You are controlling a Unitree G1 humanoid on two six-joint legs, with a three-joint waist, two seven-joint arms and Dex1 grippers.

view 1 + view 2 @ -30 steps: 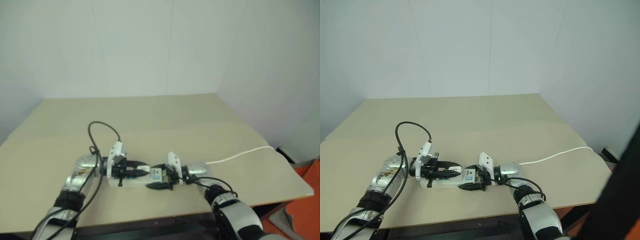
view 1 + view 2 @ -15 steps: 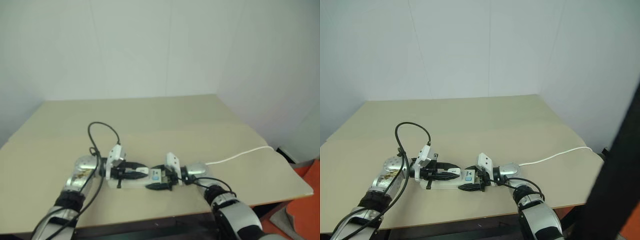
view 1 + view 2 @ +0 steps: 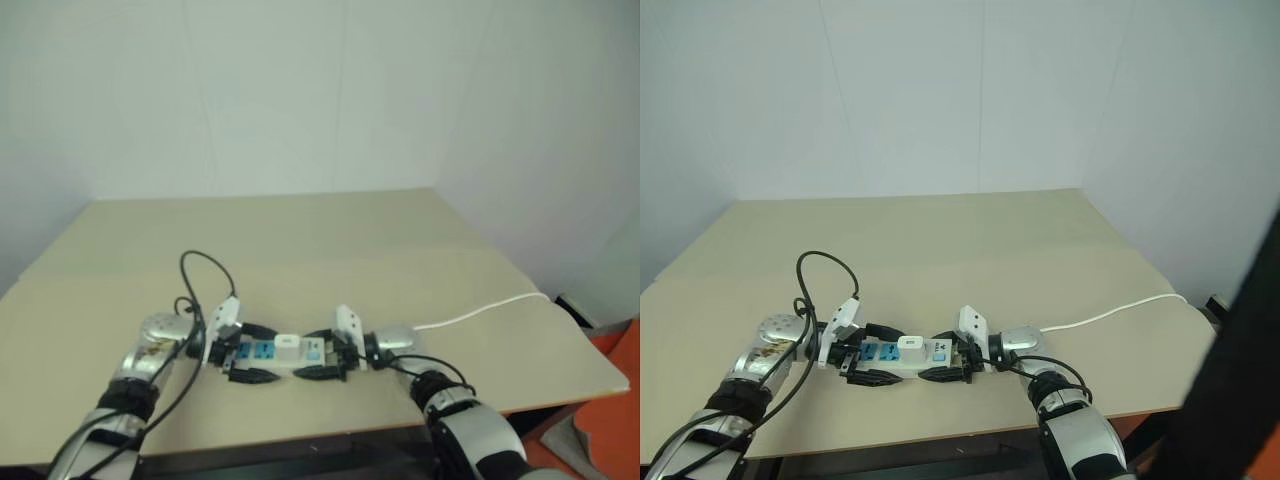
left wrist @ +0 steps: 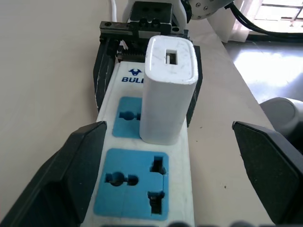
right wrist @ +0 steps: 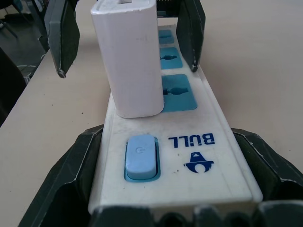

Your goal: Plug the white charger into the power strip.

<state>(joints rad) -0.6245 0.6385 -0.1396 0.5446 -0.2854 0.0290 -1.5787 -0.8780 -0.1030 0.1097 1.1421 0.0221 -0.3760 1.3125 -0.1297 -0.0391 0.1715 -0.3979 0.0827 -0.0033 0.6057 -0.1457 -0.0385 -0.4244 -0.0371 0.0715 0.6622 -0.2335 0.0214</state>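
The power strip (image 3: 262, 350) lies flat near the table's front edge, blue sockets up. The white charger (image 3: 909, 346) stands upright, plugged into a socket near the strip's switch end (image 5: 140, 156). My left gripper (image 3: 880, 354) is open. Its fingers (image 4: 80, 156) stand wide on either side of the strip, apart from it, and the charger (image 4: 168, 90) rises beyond them, untouched. My right gripper (image 3: 318, 354) is shut on the strip's switch end, one finger (image 5: 80, 165) against each long side.
The strip's thin white cord (image 3: 480, 310) runs right across the table to its right edge. A black cable loop (image 3: 205, 270) arches over my left wrist. The beige table (image 3: 300, 230) stretches back to a white wall.
My left gripper has opened and let go of the charger, then drawn back to the left along the strip. The charger stays standing in its socket. The right gripper has kept still.
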